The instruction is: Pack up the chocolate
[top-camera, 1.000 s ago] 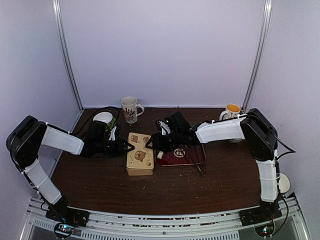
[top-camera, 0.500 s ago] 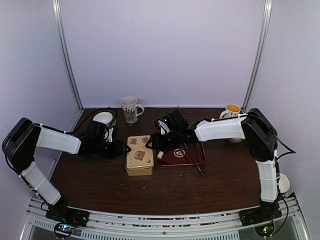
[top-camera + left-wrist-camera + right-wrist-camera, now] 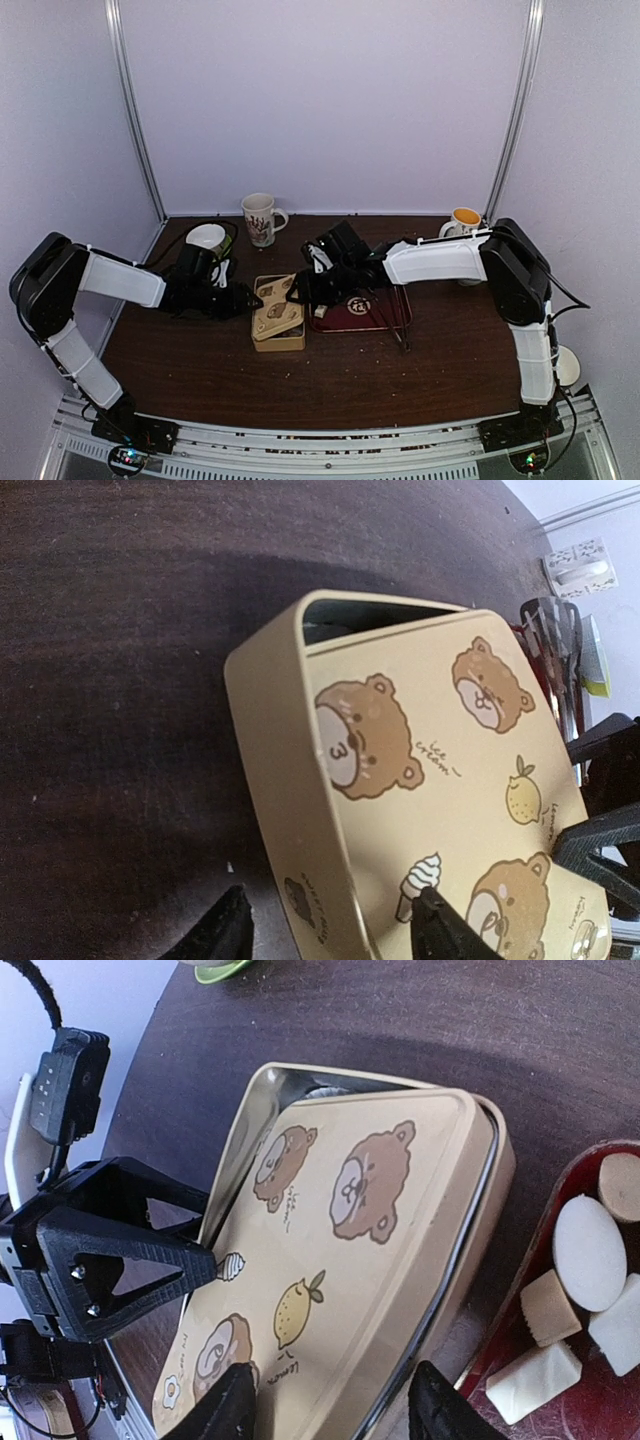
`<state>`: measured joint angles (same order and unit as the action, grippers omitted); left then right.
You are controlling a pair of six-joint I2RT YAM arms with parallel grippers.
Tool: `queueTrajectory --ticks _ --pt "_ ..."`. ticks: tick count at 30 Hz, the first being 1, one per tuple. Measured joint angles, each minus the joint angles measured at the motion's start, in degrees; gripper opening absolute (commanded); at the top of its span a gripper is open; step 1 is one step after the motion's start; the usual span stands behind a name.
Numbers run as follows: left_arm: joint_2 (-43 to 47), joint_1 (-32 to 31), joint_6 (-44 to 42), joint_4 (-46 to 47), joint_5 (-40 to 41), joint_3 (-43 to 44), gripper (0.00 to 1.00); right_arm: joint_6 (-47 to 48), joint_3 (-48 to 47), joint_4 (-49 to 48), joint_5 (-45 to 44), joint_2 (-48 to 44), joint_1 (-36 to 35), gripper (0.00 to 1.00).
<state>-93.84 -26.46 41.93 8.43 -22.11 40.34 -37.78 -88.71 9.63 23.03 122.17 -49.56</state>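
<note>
Places the chocolate [image 3: 585, 1260] in the red tray [image 3: 497, 1345] at the lower right of the right wrist view, just right of the right gripper [image 3: 330, 1405] and across the tin [image 3: 270, 780] from the left gripper [image 3: 330, 930], so likely favours the right arm. Cannot tell a clamp from a mere straddle in the right fingers [image 3: 225, 1410] about the lid [image 3: 370, 1260]; shows the left fingers [image 3: 215, 935] spread, slack about the tin wall.
</note>
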Motion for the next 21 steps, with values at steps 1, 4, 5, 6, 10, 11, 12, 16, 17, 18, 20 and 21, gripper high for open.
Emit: queueTrajectory --ticks 1,4,5,6,10,11,12,16,17,18,20,21 --pt "0.0 0.0 0.0 -0.1 0.0 0.0 0.57 0.0 0.0 0.2 -0.1 0.0 -0.1 0.53" --pt "0.6 0.0 -0.2 -0.8 -0.3 0.0 0.58 0.0 0.3 0.0 -0.6 0.0 -0.1 0.54" --pt "0.9 0.0 -0.3 -1.1 -0.4 0.0 0.58 0.0 0.6 -0.3 -0.7 0.0 -0.1 0.54" --pt "1.3 0.0 -0.4 -1.6 -0.5 0.0 0.58 0.0 0.9 -0.5 -0.8 0.0 -0.1 0.54" --pt "2.8 0.0 -0.8 -2.7 -0.9 0.5 0.59 0.1 2.3 -1.2 -1.1 -0.1 -0.1 0.56" --pt "2.9 0.0 -0.9 -2.7 -1.1 0.7 0.59 0.1 2.8 -1.6 -1.2 -0.4 -0.1 0.57" --pt "3.0 0.0 -0.9 -2.7 -1.2 0.7 0.59 0.2 3.6 -2.1 -1.3 -0.8 -0.1 0.57" --pt "3.1 0.0 -1.0 -2.7 -1.8 0.8 0.59 0.3 6.9 -2.2 -1.6 -2.7 -0.1 0.56" --pt "3.1 0.0 -1.0 -2.7 -2.1 0.8 0.59 0.4 7.2 -2.1 -1.7 -2.7 -0.1 0.56" --pt "3.1 0.0 -1.0 -2.7 -2.3 0.8 0.59 0.4 7.5 -2.2 -1.7 -2.7 -0.1 0.56" --pt "3.1 0.0 -1.0 -2.6 -2.8 0.8 0.59 0.4 8.0 -2.6 -1.7 -3.0 -0.1 0.54" --pt "3.1 0.0 -1.0 -2.5 -2.9 0.8 0.59 0.3 8.3 -2.8 -1.6 -3.1 -0.1 0.53"
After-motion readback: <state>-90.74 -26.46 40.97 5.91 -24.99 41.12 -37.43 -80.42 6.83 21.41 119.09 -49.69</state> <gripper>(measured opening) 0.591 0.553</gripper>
